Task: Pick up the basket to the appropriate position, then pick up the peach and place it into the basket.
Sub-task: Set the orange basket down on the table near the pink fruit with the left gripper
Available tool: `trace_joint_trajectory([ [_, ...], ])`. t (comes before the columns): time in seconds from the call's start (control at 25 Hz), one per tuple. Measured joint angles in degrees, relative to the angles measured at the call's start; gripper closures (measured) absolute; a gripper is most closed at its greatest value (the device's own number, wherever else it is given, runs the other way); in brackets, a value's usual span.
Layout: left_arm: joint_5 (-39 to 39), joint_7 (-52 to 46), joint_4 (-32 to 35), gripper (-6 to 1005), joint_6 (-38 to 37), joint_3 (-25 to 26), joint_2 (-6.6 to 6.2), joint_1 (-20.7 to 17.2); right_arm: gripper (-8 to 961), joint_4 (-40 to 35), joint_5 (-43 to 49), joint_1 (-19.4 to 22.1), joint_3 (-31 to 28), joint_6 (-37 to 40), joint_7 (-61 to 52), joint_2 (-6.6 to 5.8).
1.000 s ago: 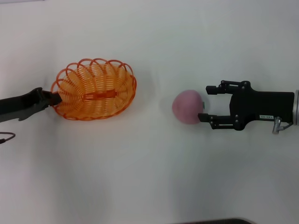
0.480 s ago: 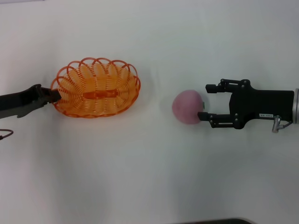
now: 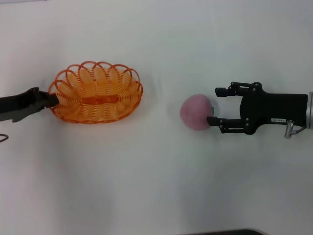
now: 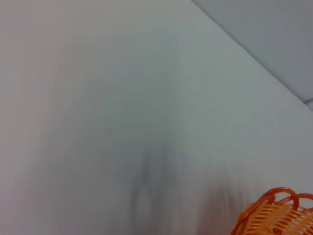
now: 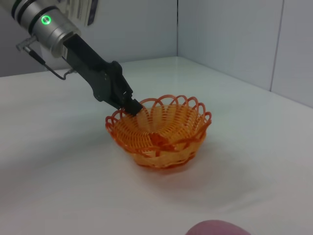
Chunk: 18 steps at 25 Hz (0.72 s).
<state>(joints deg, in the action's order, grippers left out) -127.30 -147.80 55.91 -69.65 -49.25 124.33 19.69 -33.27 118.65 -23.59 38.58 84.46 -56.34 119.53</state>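
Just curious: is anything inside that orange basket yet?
Empty. The basket shows only bare wire inside; the peach sits on the table by the right gripper.

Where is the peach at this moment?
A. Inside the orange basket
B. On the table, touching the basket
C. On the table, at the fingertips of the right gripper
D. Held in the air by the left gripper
C: the peach lies on the white table at the open fingertips of the right gripper, well apart from the basket, whose rim the left gripper grips.

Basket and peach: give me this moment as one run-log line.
left gripper: shut on basket rim | right gripper: open, peach at its fingertips | peach: on table, not in basket
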Motion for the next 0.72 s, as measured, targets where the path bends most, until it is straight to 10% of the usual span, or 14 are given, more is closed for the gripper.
trace_joint_trajectory([
  [0.72, 0.1, -0.5, 0.5, 944, -0.1, 0.2, 0.12, -0.3, 140, 0.3, 0.0, -0.1, 0.0, -0.1, 0.0, 0.00],
])
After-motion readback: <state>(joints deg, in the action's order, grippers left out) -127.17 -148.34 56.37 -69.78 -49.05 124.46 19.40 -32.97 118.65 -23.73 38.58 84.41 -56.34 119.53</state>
